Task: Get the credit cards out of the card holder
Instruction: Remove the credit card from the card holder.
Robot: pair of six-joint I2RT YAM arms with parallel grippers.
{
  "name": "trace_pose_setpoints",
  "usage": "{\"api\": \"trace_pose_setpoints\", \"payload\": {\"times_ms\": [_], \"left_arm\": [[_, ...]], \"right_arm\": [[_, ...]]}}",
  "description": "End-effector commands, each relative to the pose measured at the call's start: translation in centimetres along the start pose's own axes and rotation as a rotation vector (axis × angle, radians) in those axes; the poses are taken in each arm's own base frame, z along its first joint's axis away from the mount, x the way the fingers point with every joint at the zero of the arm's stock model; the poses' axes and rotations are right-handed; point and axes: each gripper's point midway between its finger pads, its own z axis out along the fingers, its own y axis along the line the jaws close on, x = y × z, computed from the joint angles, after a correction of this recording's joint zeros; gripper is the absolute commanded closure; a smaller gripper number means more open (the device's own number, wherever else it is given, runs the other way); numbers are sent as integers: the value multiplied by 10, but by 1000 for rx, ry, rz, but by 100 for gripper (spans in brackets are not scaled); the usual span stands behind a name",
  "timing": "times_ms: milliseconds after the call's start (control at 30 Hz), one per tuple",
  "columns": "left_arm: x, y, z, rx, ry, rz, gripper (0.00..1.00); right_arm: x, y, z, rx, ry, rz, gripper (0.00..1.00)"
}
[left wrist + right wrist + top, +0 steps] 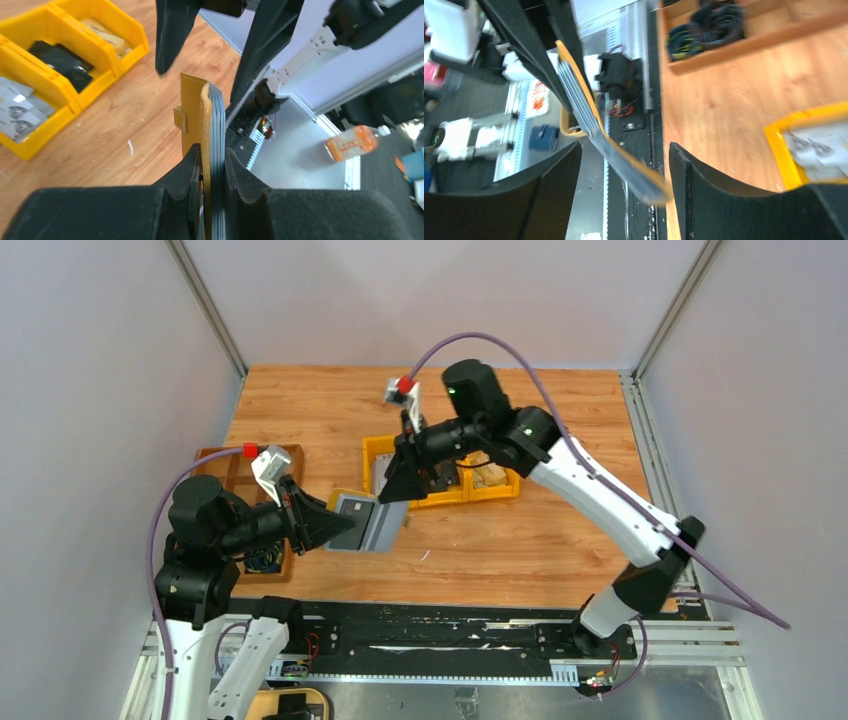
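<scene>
My left gripper [335,525] is shut on the mustard-yellow card holder [365,523] and holds it open above the table, its grey pocketed lining upward. In the left wrist view the holder [192,112] stands edge-on between my fingers [185,175], with grey card edges [216,130] stacked beside the yellow cover. My right gripper [398,485] is open at the holder's far end. In the right wrist view the holder's end [624,165] lies between the spread fingers [694,185], touching neither as far as I can tell. I cannot make out single cards.
Yellow plastic bins [375,452] with packets stand behind the right gripper, also in the left wrist view [50,75]. A brown compartment tray [225,462] holding coiled cables sits at the left. The table's near edge and black rail [430,640] lie below.
</scene>
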Motion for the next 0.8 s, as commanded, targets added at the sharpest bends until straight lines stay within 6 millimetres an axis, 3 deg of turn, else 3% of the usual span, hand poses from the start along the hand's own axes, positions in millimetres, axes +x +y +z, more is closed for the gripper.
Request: {"api": "trace_pose_setpoints", "payload": {"times_ms": [0, 133, 300, 433, 767], "left_arm": [[-31, 11, -3, -115, -130, 60, 100], [-43, 21, -4, -183, -185, 54, 100], [-53, 19, -2, -165, -219, 29, 100], [-58, 13, 1, -124, -231, 6, 100], [-62, 4, 6, -52, -229, -34, 100]], "right_arm": [[-45, -14, -51, 266, -287, 44, 31], [-46, -20, -74, 370, -437, 142, 30], [-44, 17, -49, 65, -484, 208, 34], [-37, 34, -32, -109, -464, 234, 37], [-33, 24, -12, -171, -427, 277, 42]]}}
